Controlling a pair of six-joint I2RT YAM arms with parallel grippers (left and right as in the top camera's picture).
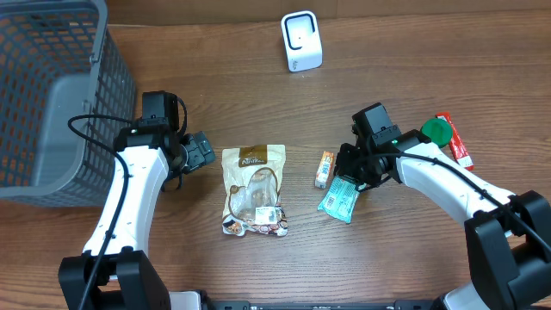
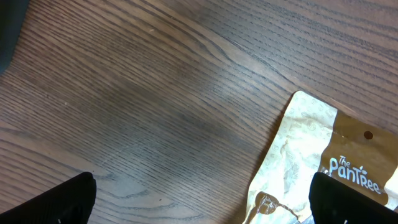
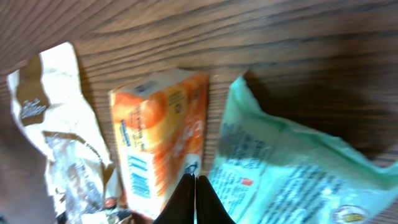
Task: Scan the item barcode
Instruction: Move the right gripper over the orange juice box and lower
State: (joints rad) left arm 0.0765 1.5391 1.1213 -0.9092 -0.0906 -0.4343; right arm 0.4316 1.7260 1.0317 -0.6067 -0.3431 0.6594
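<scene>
A beige and brown snack pouch point(image 1: 252, 189) lies flat mid-table, its top corner showing in the left wrist view point(image 2: 323, 155). My left gripper point(image 1: 202, 153) hovers just left of the pouch, open, with bare wood and the pouch's edge between its fingers point(image 2: 68, 202). A small orange box point(image 1: 324, 169) and a teal packet point(image 1: 340, 198) lie side by side to the right. My right gripper point(image 1: 351, 166) is shut and empty, its tips point(image 3: 192, 180) over the seam between the orange box point(image 3: 155, 137) and the teal packet point(image 3: 292, 168). A blue barcode point(image 3: 138, 177) shows on the box. The white scanner point(image 1: 301, 41) stands at the back.
A grey mesh basket point(image 1: 52, 95) fills the back left corner. A red packet point(image 1: 455, 138) and a jar with a green cap point(image 1: 436, 131) lie at the far right, behind my right arm. Bare wood runs between the items and the scanner.
</scene>
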